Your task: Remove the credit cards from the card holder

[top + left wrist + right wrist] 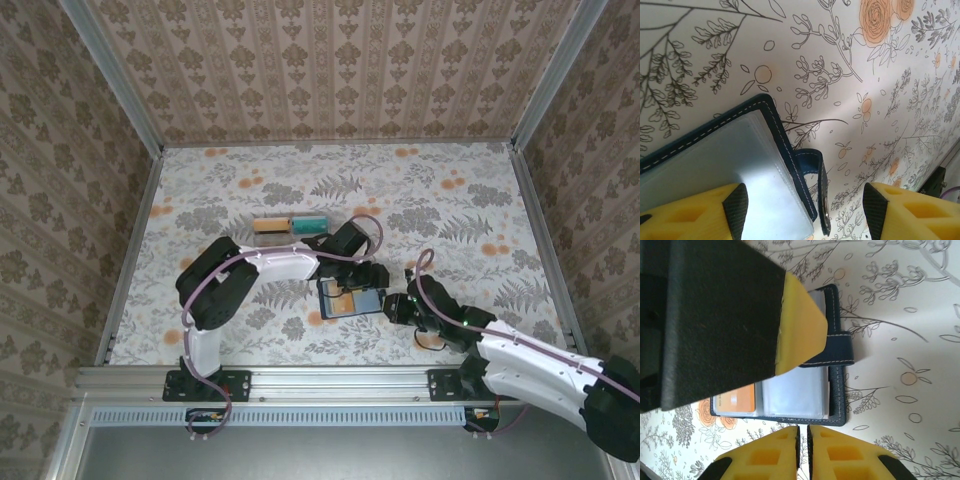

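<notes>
The dark blue card holder [352, 299] lies open on the flowered table between the two grippers. An orange credit card [735, 399] sits in one of its clear sleeves. An orange-yellow card [268, 225] and a teal card [308, 223] lie side by side on the table behind it. My left gripper [805, 212] hangs open just over the holder's blue rim [776, 131], with the snap strap [823, 192] between its fingers. My right gripper [803, 445] is shut on nothing, just off the holder's near edge [790, 416].
In the right wrist view the left gripper's black and yellow finger [795, 330] covers much of the holder. Patterned walls and metal rails [130, 250] enclose the table. Bare table [470, 210] stretches to the right and back.
</notes>
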Controlling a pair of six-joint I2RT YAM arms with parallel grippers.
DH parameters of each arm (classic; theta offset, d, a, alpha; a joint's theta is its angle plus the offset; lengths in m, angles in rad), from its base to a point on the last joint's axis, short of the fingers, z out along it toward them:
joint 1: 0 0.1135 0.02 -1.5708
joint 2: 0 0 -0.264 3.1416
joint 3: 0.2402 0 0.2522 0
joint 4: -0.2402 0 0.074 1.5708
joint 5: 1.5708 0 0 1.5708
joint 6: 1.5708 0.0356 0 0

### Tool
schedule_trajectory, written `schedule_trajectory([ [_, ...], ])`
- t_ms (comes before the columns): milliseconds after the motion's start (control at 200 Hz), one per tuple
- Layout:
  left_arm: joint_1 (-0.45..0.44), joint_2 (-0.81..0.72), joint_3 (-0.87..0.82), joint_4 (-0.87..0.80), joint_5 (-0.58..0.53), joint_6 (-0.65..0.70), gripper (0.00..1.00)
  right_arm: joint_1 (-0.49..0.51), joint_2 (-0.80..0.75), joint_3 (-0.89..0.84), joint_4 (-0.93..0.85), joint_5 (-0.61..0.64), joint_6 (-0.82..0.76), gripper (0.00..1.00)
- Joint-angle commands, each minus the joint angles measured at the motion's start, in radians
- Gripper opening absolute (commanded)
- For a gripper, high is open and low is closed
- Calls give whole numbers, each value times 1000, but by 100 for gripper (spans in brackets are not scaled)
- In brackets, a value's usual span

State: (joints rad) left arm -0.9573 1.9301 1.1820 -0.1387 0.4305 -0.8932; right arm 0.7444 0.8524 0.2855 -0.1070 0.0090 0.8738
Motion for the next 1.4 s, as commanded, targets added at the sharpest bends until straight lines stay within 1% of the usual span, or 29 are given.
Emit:
schedule_trajectory([
  [0, 14, -15, 31, -49, -1, 14, 66, 4, 63, 27, 65, -56, -31, 15],
  [135, 22, -82, 43, -117, -38, 40, 68, 7, 153, 66, 98, -84, -48, 16],
  [220, 33, -140, 15, -148, -73, 42, 68, 8, 189, 90, 107, -101, -58, 17],
  [265, 41, -178, -12, -160, -93, 34, 67, 8, 203, 103, 106, -107, -65, 18],
  [350, 52, -246, -69, -195, -136, 26, 63, 9, 226, 130, 94, -120, -81, 19],
  [440, 54, -312, -128, -247, -183, 19, 52, 8, 256, 161, 80, -137, -102, 21],
  [625, 56, -417, -275, -275, -249, -30, 12, 5, 323, 209, 75, -166, -133, 22],
  [655, 56, -424, -294, -275, -254, -38, 8, 4, 338, 218, 75, -174, -138, 22],
  [715, 56, -429, -334, -260, -249, -51, 4, 0, 367, 238, 76, -193, -151, 22],
  [880, 56, -412, -396, -199, -239, -74, 3, -22, 459, 292, 82, -264, -181, 23],
  [1025, 55, -380, -383, -165, -223, -66, 3, -51, 531, 329, 87, -334, -195, 23],
  [1045, 54, -377, -380, -163, -222, -64, 3, -54, 562, 332, 89, -342, -197, 23],
  [1390, 49, -337, -374, -153, -219, -59, 4, -101, 667, 379, 103, -422, -225, 24],
])
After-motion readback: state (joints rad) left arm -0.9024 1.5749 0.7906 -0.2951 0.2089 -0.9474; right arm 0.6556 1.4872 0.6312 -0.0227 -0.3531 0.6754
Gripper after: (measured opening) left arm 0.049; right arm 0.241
